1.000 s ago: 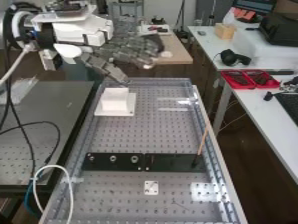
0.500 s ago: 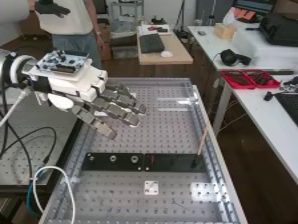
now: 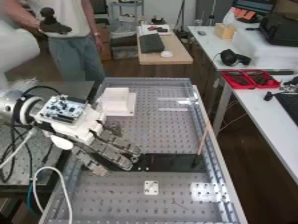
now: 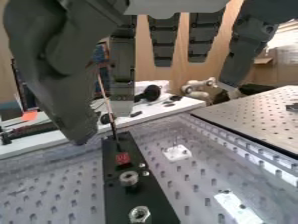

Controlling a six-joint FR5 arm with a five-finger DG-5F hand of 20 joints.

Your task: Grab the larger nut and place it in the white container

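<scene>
One illegible label (image 4: 122,158) near nuts (image 4: 140,214)

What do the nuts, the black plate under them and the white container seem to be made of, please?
The nuts look like bare metal, probably steel: silvery grey with glints. The black plate is even and dull: plastic or coated metal. The white container is probably matte plastic, with plain opaque walls.

- Pale wood-topped table (image 3: 176,57) beyond the far edge of the grey perforated metal desk (image 3: 100,200).
- Long white table (image 3: 258,119) along its right edge in the high view.
- Dark brown floor (image 3: 233,165) between them.
- Light grey wall (image 3: 161,10) behind.
</scene>
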